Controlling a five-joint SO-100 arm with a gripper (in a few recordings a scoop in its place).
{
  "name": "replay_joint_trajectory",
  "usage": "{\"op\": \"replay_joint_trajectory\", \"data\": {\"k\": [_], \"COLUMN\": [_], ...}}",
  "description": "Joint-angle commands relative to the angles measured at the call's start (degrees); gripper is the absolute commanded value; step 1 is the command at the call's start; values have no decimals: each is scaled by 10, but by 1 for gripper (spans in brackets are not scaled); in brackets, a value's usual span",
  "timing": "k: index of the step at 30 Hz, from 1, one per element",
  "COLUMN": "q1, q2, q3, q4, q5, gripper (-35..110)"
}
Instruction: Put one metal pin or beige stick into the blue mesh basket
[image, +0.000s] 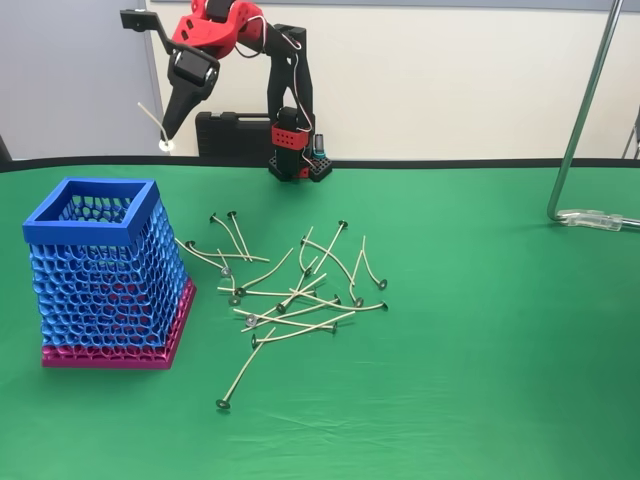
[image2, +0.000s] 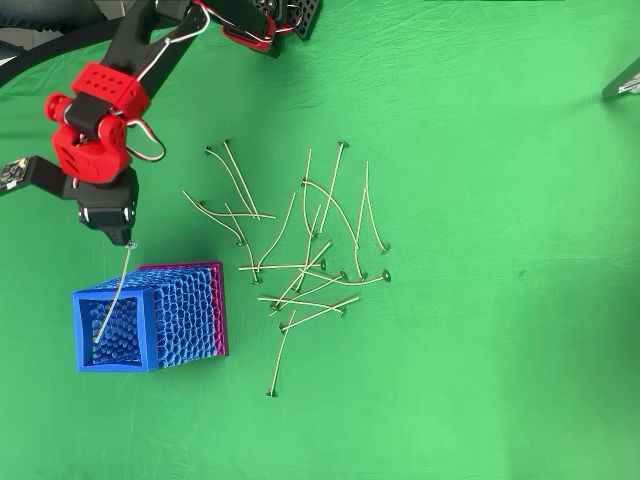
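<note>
Behind the blue mesh basket (image: 100, 270), the gripper (image: 167, 128) has its fingers clamped on one beige stick (image: 153, 122), held well clear of the rim. Released off-centre, the slanting stick could glance off the rim onto the bench (image: 480, 350).

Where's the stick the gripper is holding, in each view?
Fixed view: the held stick points up and to the left from the gripper at upper left, behind the blue basket.
Overhead view: the held stick runs from the gripper down across the basket rim, lower left.
Shared landmark: the blue basket.
</note>
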Motion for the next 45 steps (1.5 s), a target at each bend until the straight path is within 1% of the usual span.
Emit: {"op": "replay_joint_trajectory", "data": {"k": [1,11,24,39,45], "q1": [6,7,21,17,1], "q2": [-11,-102,-151,-261,-297], "q3": [-45,-152,-292,-462,-488], "q4": [2,2,-4,-8,-8], "q5": [-4,-12,6,4,-4], "gripper": [1,1,1,1,1]}}
